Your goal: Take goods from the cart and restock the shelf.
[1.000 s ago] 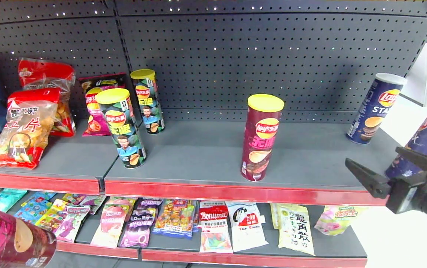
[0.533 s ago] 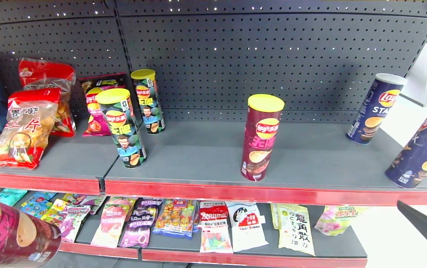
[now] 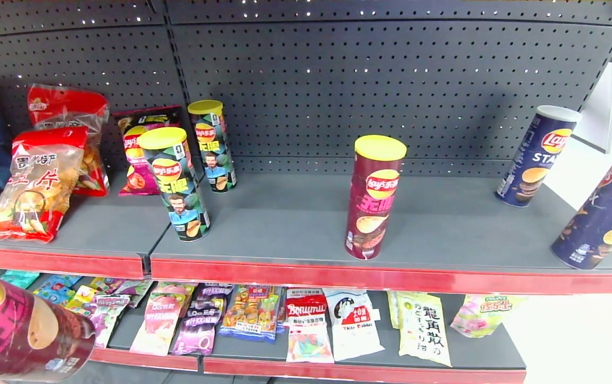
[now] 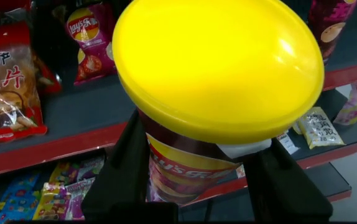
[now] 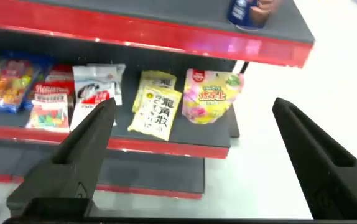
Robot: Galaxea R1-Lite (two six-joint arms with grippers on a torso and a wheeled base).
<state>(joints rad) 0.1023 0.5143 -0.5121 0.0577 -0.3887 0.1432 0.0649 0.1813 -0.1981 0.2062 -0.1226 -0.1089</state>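
My left gripper (image 4: 197, 183) is shut on a maroon chip can (image 4: 191, 168) with a yellow lid (image 4: 219, 62), its black fingers (image 4: 119, 174) on either side of the tube. That held can (image 3: 21, 330) lies tilted at the lower left of the head view, below and in front of the upper shelf (image 3: 284, 229). A matching maroon can (image 3: 372, 197) stands upright mid-shelf. My right gripper (image 5: 197, 155) is open and holds nothing, low in front of the lower shelf's right end. A blue can (image 3: 602, 213) leans at the upper shelf's right edge.
Two green cans (image 3: 175, 184) and snack bags (image 3: 34, 186) fill the upper shelf's left part. Another blue can (image 3: 538, 154) stands at the back right. Free shelf lies on both sides of the standing maroon can. Flat packets (image 3: 306, 320) line the lower shelf (image 5: 166, 146).
My right gripper has dropped away from the leaning blue can and out of the head view. The maroon can in my left gripper has risen a little.
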